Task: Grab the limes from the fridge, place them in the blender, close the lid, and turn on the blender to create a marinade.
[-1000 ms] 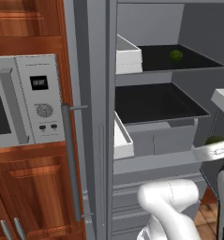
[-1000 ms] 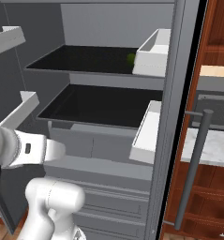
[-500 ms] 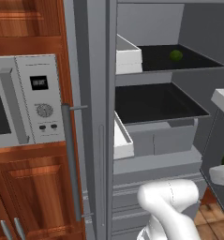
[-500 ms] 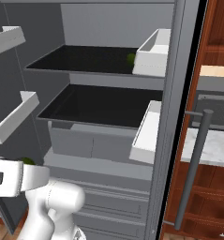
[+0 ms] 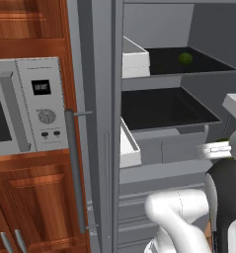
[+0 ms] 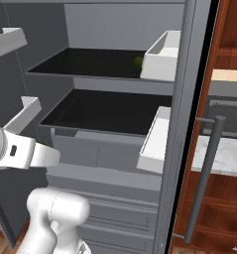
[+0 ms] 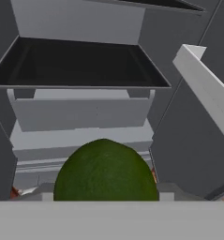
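Inside the fridge (image 5: 198, 74), on its upper black shelf (image 5: 193, 62), one lime (image 5: 185, 58) is seen just beside a white bin (image 5: 135, 60). A second lime (image 7: 105, 172) is seen close against the hand camera, between the finger tips, below the lower shelf (image 7: 80, 65). The claw (image 7: 105, 194) is judged to be clenched on this lime, jaws held wide to suit its round bulk. Fruit is apparently kept low and outside the shelves so it can be carried clear toward the blender.
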